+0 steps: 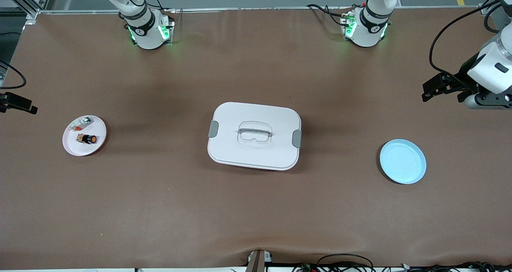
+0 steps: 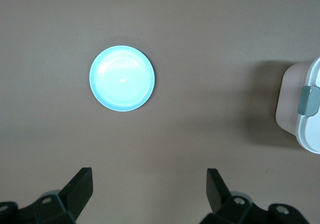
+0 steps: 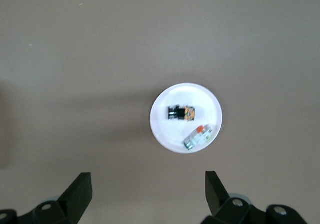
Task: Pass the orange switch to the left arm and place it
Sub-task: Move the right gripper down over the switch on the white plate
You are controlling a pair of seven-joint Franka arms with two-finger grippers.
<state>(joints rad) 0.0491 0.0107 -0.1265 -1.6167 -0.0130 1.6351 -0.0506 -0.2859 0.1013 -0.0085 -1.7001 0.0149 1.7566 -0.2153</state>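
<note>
Lying on the pink plate (image 1: 70, 146), the orange switch (image 1: 87, 138) looks light and rigid; pinch its black body. Left gripper (image 2: 150, 194) and right gripper (image 3: 148, 194) hang spread, empty.

Orange switch (image 3: 180, 113) and silver-white part (image 3: 197, 136) on pink plate (image 3: 162, 131), right claw (image 3: 148, 191) spread above table
</note>
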